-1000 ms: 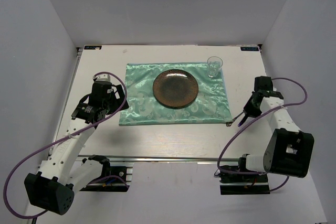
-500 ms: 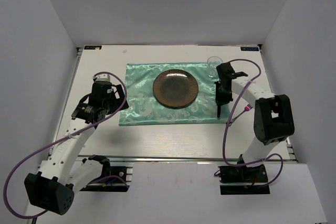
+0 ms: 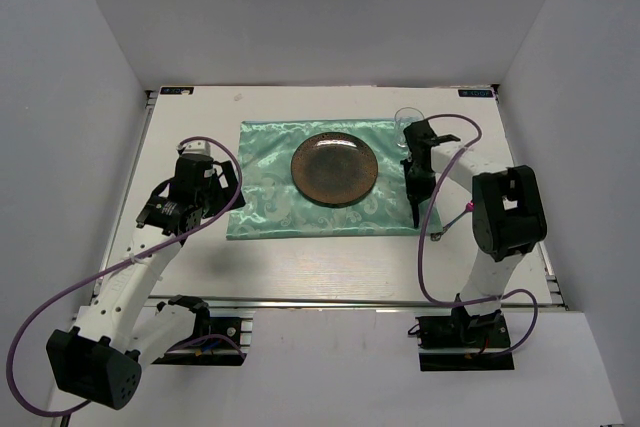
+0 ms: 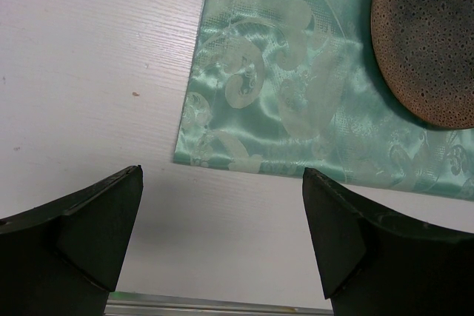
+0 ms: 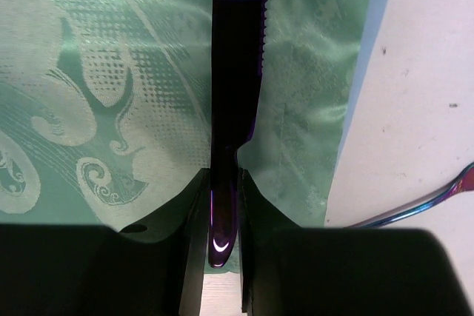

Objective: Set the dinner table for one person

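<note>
White and matte from above: read that as the table (image 3: 300,267), flat under everything, with a metal rail (image 3: 330,300) along the near edge. Found a green mat (image 3: 265,197) at mid-table, a brown plate (image 3: 334,168) on it, a glass (image 3: 405,119) at its far right corner. Saw the right gripper (image 3: 417,187) over the mat's right edge, just beside the plate, clamped on a dark knife (image 3: 415,212) pointing toward the far edge. Placed the left gripper (image 3: 162,215) left of the mat, over bare table, well apart from the plate. From the left wrist: found the fingers (image 4: 89,234) spread wide with nothing between them, above the mat's near left corner. From the right wrist: saw both fingers pinched on the knife near its handle end, serrated blade running away over the satin, touching or just above, could not tell which; spotted an iridescent utensil (image 5: 437,197) on bare table just off the mat. Judged the table stiff, heavy and fixed: nothing to take hold of, only a surface to set things on, matte enough to resist sliding, unlike the soft, slippery-looking mat. Judged the knife thin, rigid and light, best gripped at the handle, flat sides between the pads.
</note>
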### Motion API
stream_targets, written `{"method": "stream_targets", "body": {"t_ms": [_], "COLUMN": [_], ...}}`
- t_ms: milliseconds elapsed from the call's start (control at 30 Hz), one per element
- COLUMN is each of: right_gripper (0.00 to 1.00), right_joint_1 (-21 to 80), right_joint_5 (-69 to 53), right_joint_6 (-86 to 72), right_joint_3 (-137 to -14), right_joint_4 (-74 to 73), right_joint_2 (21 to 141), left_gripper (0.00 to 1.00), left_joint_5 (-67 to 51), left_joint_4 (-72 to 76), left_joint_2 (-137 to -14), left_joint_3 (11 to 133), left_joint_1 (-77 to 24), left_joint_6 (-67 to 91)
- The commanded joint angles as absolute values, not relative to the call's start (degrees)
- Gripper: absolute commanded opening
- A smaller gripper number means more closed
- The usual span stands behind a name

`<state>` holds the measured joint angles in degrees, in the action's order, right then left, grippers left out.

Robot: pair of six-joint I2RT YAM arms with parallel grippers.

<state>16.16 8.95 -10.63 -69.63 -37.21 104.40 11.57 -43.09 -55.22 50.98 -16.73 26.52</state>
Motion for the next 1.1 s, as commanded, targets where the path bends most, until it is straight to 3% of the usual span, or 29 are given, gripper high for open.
{"method": "stream_targets", "body": {"t_ms": [0,433,567,600,667,700,767,1067], "right_gripper": [0.00,0.00,0.39,0.58,0.63,0.80,0.89,0.89], "right_joint_1": [16.4,16.5,16.4,16.4,16.0,15.9,15.5,7.9], "right_joint_5": [8.1,8.0,7.3,7.4,6.2,6.4,8.9,27.7], "right_joint_6": [-7.3,-9.7,-11.9,-12.8,-15.0,-15.8,-19.1,-39.0], "right_joint_3": [-72.9,-73.3,-71.9,-71.7,-71.3,-71.2,-71.3,-63.1], "right_joint_4": [-36.7,-36.1,-35.1,-34.8,-34.2,-33.7,-33.7,-37.4], "right_joint_2": [104.9,107.4,105.6,105.0,102.3,99.9,97.6,90.7], "left_gripper": [0.98,0.98,0.98,0.98,0.98,0.98,0.98,0.98], "left_joint_5": [11.5,11.3,10.8,10.7,10.7,10.8,10.6,11.1], "left_joint_4": [-42.0,-41.7,-41.6,-41.6,-41.7,-41.7,-41.6,-41.7], "left_joint_2": [-55.0,-54.7,-54.8,-54.8,-54.7,-54.6,-54.3,-53.3], "left_joint_3": [50.4,50.2,50.1,50.2,50.2,50.1,50.1,49.9], "left_joint_1": [-17.1,-17.1,-17.1,-17.1,-17.1,-17.1,-17.1,-17.1], "left_joint_6": [25.8,25.8,25.5,25.5,25.5,25.6,25.5,25.7]}}
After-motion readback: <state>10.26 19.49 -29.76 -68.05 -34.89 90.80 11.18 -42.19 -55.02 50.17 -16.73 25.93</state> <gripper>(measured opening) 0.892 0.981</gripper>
